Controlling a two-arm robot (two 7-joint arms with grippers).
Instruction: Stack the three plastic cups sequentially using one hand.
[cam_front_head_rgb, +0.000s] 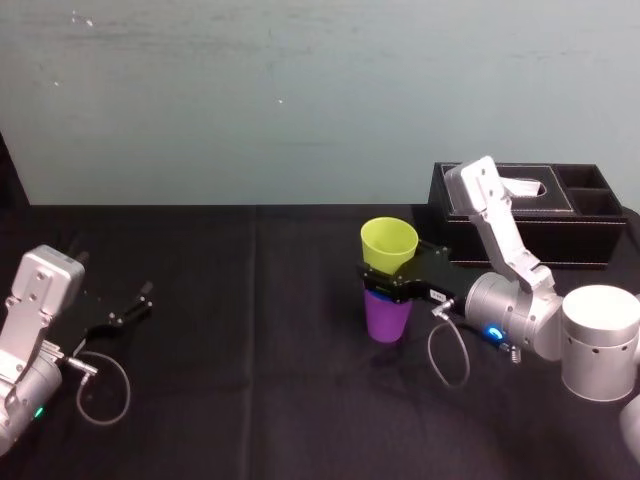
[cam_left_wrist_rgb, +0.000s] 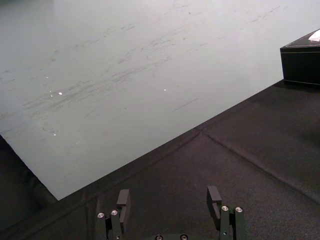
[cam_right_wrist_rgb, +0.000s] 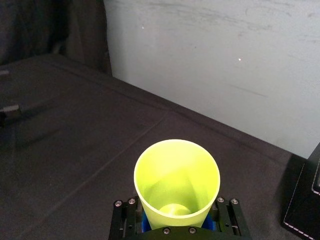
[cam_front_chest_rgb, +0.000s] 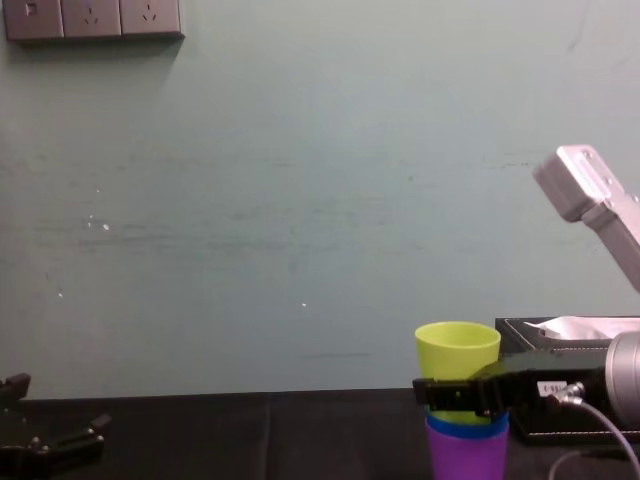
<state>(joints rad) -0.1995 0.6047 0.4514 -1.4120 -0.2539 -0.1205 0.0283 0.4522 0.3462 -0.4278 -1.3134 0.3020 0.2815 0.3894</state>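
Observation:
The yellow-green cup (cam_front_head_rgb: 388, 243) stands upright in the blue cup (cam_front_chest_rgb: 466, 427), of which only the rim shows. The blue cup is nested in the purple cup (cam_front_head_rgb: 386, 320), which stands on the black table near its middle. My right gripper (cam_front_head_rgb: 393, 272) reaches in from the right. It is shut on the yellow-green cup (cam_right_wrist_rgb: 177, 180) low on its wall, one jaw on each side, just above the blue rim (cam_right_wrist_rgb: 145, 220). In the chest view the gripper (cam_front_chest_rgb: 455, 395) crosses the stack between the yellow-green cup (cam_front_chest_rgb: 457, 350) and the purple cup (cam_front_chest_rgb: 466, 455).
My left gripper (cam_front_head_rgb: 135, 300) lies parked at the table's left, open with nothing between its fingers (cam_left_wrist_rgb: 215, 197). A black tissue box (cam_front_head_rgb: 560, 225) stands at the back right, behind the right arm. A pale wall runs along the table's far edge.

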